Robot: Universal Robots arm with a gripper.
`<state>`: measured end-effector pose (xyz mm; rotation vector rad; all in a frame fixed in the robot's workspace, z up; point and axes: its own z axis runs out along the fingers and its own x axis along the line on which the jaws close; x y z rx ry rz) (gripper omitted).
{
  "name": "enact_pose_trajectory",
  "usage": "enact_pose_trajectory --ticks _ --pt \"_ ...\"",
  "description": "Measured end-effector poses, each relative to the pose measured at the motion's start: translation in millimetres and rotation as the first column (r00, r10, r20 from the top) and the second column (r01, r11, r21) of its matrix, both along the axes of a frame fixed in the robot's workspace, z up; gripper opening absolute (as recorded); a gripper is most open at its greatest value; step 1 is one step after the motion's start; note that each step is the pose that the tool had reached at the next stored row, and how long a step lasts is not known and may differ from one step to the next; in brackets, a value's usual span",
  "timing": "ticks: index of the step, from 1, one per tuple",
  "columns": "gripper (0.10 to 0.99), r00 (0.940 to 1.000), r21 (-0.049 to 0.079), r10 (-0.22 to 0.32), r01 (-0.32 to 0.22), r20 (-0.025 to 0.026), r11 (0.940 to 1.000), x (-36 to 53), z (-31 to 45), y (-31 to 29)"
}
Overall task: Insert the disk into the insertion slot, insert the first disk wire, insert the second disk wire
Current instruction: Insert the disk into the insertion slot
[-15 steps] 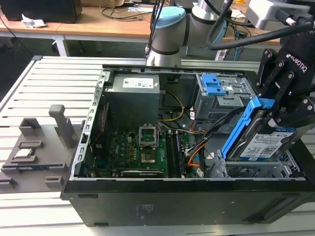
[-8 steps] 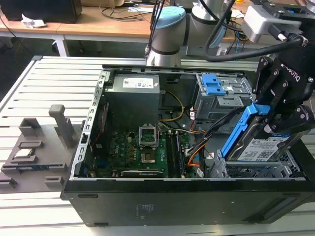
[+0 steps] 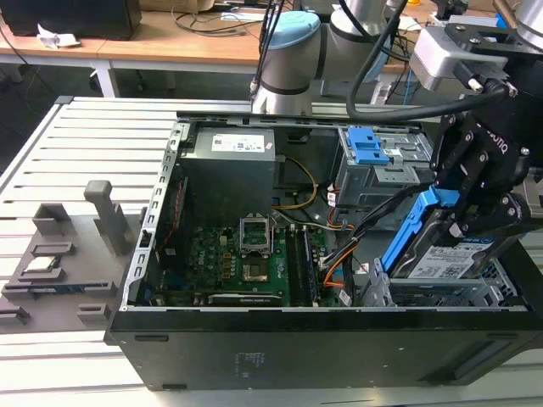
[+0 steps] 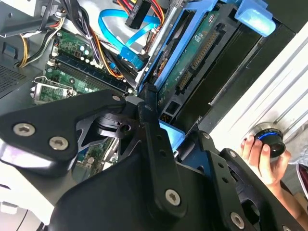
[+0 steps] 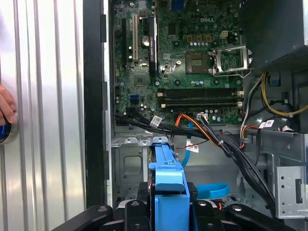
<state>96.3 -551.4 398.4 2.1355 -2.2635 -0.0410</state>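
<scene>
1. Tool (image 3: 479, 222): clamped on the disk (image 3: 450, 261) by its blue carrier (image 3: 403, 242).
2. Disk: silver-grey, white label up, held tilted over the insertion slot (image 3: 424, 294), not lying flat in it.
3. Insertion slot: low perforated silver cage, in the near corner of the open computer case (image 3: 297, 339), on the exterior view's right.
4. First disk wire (image 4: 136, 17): orange, red and black bundle; plug apart from the disk.
5. Second disk wire (image 4: 108, 31): flat light-blue loop, just beside the carrier.
6. 1 hand (image 4: 260, 156): on a round black knob (image 4: 269, 139), over the bench (image 3: 85, 144) beside the case.
</scene>
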Motion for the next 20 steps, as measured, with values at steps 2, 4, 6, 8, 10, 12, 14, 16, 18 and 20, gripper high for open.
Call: enact_pose_trajectory --ticks 2,4,6,8,10,12,14,16,18,20 --pt "0.365 1.0 0.0 0.0 0.0 0.0 1.0 0.0 0.0 0.0" --pt "0.365 1.0 0.0 0.0 0.0 0.0 1.0 0.0 -0.1 0.0" --pt "0.376 1.0 0.0 0.0 0.0 0.0001 1.0 0.0 0.0 0.0" --pt "0.439 1.0 0.0 0.0 0.0 0.0 1.0 0.0 -0.2 0.0" --pt "0.439 1.0 0.0 0.0 0.0 0.0001 1.0 0.0 -0.1 0.0" --pt "0.235 1.0 0.0 0.0 0.0 0.0001 1.0 0.0 -0.1 0.0" --pt "0.176 1.0 0.0 0.0 0.0 0.0 1.0 0.0 -0.1 0.0" --pt "0.106 1.0 0.0 0.0 0.0 0.0 1.0 0.0 0.0 0.0" --pt "0.106 1.0 0.0 0.0 0.0 0.0 1.0 0.0 0.0 0.0" --pt "0.106 1.0 0.0 0.0 0.0 0.0 1.0 0.0 0.1 0.0"
